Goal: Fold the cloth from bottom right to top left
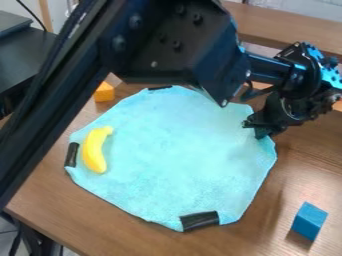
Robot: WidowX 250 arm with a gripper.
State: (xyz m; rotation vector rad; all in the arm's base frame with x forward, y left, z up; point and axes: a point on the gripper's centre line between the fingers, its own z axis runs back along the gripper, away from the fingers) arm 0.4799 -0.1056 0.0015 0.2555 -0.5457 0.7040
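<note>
A light blue cloth point(180, 150) lies spread on a brown desk point(100, 220), a yellow banana point(94, 151) towards its left. The gripper point(258, 128) is at the cloth's right edge; open or closed, I cannot tell.

Black nearly all over, from long, straight beam point(50, 102) to broad, angular housing point(177, 65) dotted with round screws point(135, 20). Carries a dark cable point(48, 67) along one side. Narrows to a knobbly wrist point(302, 75) with bright blue patches point(330, 75).
</note>
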